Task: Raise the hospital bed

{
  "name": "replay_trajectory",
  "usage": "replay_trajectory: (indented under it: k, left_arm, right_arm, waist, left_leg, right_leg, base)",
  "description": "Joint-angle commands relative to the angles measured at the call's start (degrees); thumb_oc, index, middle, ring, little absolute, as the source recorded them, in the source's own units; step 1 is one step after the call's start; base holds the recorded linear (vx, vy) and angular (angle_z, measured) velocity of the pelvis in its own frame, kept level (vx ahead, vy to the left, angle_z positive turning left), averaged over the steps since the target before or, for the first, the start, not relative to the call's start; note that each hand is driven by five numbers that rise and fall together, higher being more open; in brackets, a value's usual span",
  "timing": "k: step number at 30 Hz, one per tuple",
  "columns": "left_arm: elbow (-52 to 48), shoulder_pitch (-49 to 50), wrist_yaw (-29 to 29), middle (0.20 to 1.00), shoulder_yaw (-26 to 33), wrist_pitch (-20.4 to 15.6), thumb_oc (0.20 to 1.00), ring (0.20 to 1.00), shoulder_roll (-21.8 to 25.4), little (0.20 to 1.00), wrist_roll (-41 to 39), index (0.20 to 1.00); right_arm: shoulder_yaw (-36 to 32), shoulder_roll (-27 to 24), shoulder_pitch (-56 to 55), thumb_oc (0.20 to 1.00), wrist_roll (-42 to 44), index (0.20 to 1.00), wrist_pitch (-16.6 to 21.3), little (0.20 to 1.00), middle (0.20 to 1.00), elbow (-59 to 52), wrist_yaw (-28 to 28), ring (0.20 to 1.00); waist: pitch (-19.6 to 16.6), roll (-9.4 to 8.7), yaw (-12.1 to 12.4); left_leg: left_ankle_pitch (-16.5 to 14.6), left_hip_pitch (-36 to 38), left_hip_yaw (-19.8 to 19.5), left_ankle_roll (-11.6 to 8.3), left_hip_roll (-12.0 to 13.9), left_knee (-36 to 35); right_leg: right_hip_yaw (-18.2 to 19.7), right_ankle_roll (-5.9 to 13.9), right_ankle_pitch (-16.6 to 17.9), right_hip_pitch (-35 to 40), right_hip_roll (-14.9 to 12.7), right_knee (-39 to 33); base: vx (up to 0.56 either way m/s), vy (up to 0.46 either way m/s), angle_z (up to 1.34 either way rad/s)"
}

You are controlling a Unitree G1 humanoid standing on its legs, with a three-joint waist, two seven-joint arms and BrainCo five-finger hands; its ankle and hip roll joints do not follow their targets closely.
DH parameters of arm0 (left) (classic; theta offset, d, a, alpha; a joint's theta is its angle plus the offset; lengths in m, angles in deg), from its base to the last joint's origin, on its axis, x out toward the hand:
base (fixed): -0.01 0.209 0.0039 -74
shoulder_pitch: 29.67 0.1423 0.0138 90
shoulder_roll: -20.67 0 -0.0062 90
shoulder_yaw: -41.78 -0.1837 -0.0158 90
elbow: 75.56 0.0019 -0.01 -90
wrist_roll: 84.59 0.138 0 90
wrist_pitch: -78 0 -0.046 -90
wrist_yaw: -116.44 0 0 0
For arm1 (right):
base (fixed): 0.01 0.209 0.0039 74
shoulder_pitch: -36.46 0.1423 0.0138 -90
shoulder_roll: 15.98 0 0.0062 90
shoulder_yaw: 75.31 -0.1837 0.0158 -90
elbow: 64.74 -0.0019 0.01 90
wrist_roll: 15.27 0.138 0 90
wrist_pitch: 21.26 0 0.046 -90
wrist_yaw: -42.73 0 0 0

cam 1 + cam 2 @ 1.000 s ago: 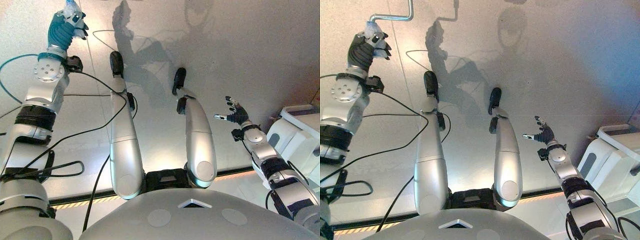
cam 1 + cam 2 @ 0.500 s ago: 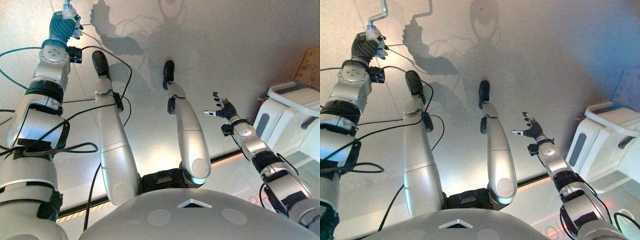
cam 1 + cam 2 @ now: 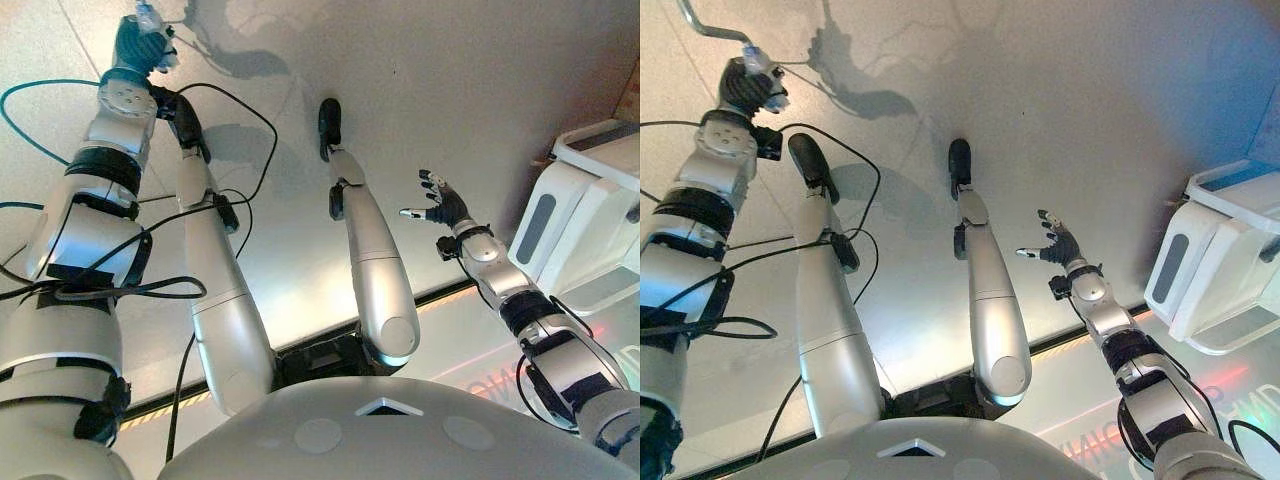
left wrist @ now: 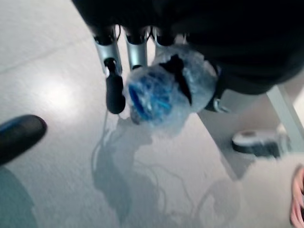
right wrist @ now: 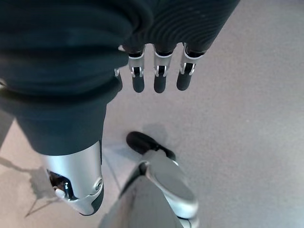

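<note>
Swung leftward, bent steel crank (image 3: pixel 705 28), plastic-wrapped grip in left hand (image 3: pixel 748 85).

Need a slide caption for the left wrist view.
Left hand curled round the blue plastic-wrapped crank handle above the grey floor.

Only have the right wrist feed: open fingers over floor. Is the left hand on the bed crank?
Observer: Yes. In the left wrist view the left hand is curled round the crank handle, whose grip is wrapped in blue and clear plastic.
Operator: Where does the crank go from there?
Observer: The right eye view shows its grey metal rod bending away from that hand, out at the robot's far left.
Operator: Anything near my right hand?
Observer: In the left eye view the right hand hangs open and holds nothing; a white unit stands to its right, apart from it.
</note>
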Motion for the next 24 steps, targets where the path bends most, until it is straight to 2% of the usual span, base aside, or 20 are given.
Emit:
replay_trajectory:
  k: [1,2,3,6,7,9,10,13,14,18,20,23,24]
  left_arm:
    - [-8.3,0.7,-0.6,0.2,-3.0,-2.8,0.2,0.2,-3.1,0.2,2.6,0.2]
    - [-8.3,0.7,-0.6,0.2,-3.0,-2.8,0.2,0.2,-3.1,0.2,2.6,0.2]
    - [-12.9,2.1,-0.6,0.2,-3.7,-3.8,0.2,0.2,-3.9,0.2,0.5,0.2]
    - [-15.6,2.9,-0.3,0.2,-3.8,-4.3,0.2,0.2,-4.0,0.2,-0.4,0.2]
    - [-20.4,5.4,-0.3,0.2,-3.8,-5.3,0.2,0.2,-3.8,0.2,-3.0,0.2]
    - [-25.7,7.7,-0.6,0.2,-3.6,-5.8,0.2,0.2,-2.5,0.2,-4.8,0.2]
    - [-31.9,11.0,-0.9,0.2,-3.2,-6.9,0.2,0.2,-1.2,0.2,-7.4,0.2]
    - [-36.6,13.7,-1.9,0.2,-2.9,-7.4,0.2,0.2,0.2,0.2,-9.3,0.2]
    - [-42.5,17.4,-2.4,0.2,-1.8,-8.2,0.2,0.2,2.4,0.2,-11.8,0.2]
    - [-49.9,22.2,-3.4,0.2,-0.3,-8.8,0.2,0.2,5.7,0.2,-13.8,0.2]
    - [-57.7,27.6,-4.8,0.2,1.4,-9.6,0.2,0.2,9.5,0.2,-16.3,0.2]
    - [-64.1,32.7,-6.6,0.2,3.3,-9.8,0.2,0.2,14.5,0.2,-18.2,0.2]
    - [-64.1,32.7,-6.6,0.2,3.3,-9.8,0.2,0.2,14.5,0.2,-18.2,0.2]
  right_arm:
    - [0.8,-3.4,-1.4,1.0,-1.2,1.0,-1.0,1.0,1.0,-0.1,-1.7,1.0]
    - [0.8,-3.4,-1.4,1.0,-1.2,1.0,-1.0,1.0,1.0,-0.1,-1.7,1.0]
    - [0.5,-3.6,-1.6,1.0,-1.8,1.0,-0.9,1.0,1.0,-0.2,-2.2,1.0]
    - [0.3,-3.7,-1.7,1.0,-2.2,1.0,-0.8,1.0,1.0,-0.5,-2.4,1.0]
    - [0.0,-3.7,-2.0,1.0,-3.0,1.0,-0.8,1.0,1.0,-0.2,-2.9,1.0]
    - [-0.6,-3.8,-2.6,1.0,-3.4,1.0,-0.8,1.0,1.0,-0.4,-3.1,1.0]
    - [-1.6,-3.9,-3.7,1.0,-4.1,1.0,-0.9,1.0,1.0,0.0,-3.2,1.0]
    - [-2.4,-4.0,-4.6,1.0,-4.8,1.0,-0.9,1.0,1.0,0.6,-3.1,1.0]
    - [-3.6,-4.1,-5.8,1.0,-5.1,1.0,-1.0,1.0,1.0,2.0,-2.9,1.0]
    - [-5.3,-4.1,-7.5,1.0,-5.5,1.0,-1.0,1.0,1.0,3.3,-2.7,1.0]
    - [-6.9,-4.2,-9.2,1.0,-5.9,1.0,-1.0,1.0,1.0,4.8,-2.7,1.0]
    - [-7.8,-4.1,-10.6,1.0,-6.3,1.0,-0.9,1.0,1.0,6.4,-2.5,1.0]
    - [-7.8,-4.1,-10.6,1.0,-6.3,1.0,-0.9,1.0,1.0,6.4,-2.5,1.0]
  waist:
    - [1.1,-1.9,1.6]
    - [1.1,-1.92,1.6]
    - [1.1,-0.85,1.7]
    - [1.1,-0.39,1.7]
    - [1.1,0.49,1.7]
    - [1.1,0.95,1.7]
    - [1.1,2.03,1.8]
    - [1.1,2.79,1.8]
    - [1.1,3.66,1.9]
    - [1.1,4.69,2.3]
    - [1.1,5.76,3.0]
    - [1.1,6.38,3.8]
    - [1.1,6.38,3.8]
  left_leg:
    - [0.0,2.6,-4.3,-4.96,4.3,-2.5]
    - [0.0,2.6,-4.3,-4.96,4.3,-2.6]
    - [1.9,5.3,-3.5,-5.46,4.5,-6.4]
    - [2.5,6.4,-3.0,-5.64,4.7,-7.7]
    - [3.2,8.7,-2.3,-5.79,5.2,-9.7]
    - [3.7,10.7,-1.4,-5.96,5.8,-11.4]
    - [4.2,12.5,-0.5,-6.29,6.2,-12.6]
    - [4.2,13.7,-0.1,-6.19,6.2,-13.0]
    - [3.7,14.5,0.2,-5.97,6.1,-12.5]
    - [3.0,13.9,-0.2,-5.65,5.5,-11.0]
    - [2.1,12.7,-0.8,-5.28,4.5,-8.9]
    - [1.0,11.3,-1.7,-4.79,3.3,-6.5]
    - [1.0,11.3,-1.7,-4.79,3.3,-6.5]
  right_leg:
    - [2.9,3.19,5.7,-1.9,-0.3,-3.3]
    - [2.9,3.19,5.7,-1.9,-0.4,-3.3]
    - [3.2,2.79,4.9,-1.7,0.7,-2.4]
    - [3.4,2.66,4.6,-1.6,1.2,-2.0]
    - [3.8,2.36,3.9,-1.3,2.2,-1.3]
    - [4.1,2.15,3.6,-1.0,3.0,-0.7]
    - [4.3,2.01,3.0,-0.5,3.4,-0.2]
    - [4.3,1.88,2.7,0.1,3.7,0.1]
    - [4.3,1.87,2.6,0.5,3.8,0.5]
    - [4.3,1.93,2.6,1.1,3.3,0.5]
    - [3.8,2.08,2.9,1.8,2.4,-0.2]
    - [3.1,2.35,3.5,2.7,1.2,-0.9]
    - [3.1,2.35,3.5,2.7,1.2,-0.9]
  base:
    - [-0.01,-0.093,-0.2]
    - [0.0,-0.141,-0.27]
    - [0.0,-0.091,-0.25]
    - [0.0,-0.081,-0.23]
    - [0.02,-0.073,-0.09]
    - [0.03,-0.105,-0.04]
    - [0.02,-0.089,-0.07]
    - [0.02,-0.052,-0.13]
    - [0.01,-0.015,-0.1]
    - [0.0,-0.006,-0.03]
    - [-0.01,-0.003,0.05]
    - [-0.01,0.026,0.13]
    - [-0.01,0.077,0.25]
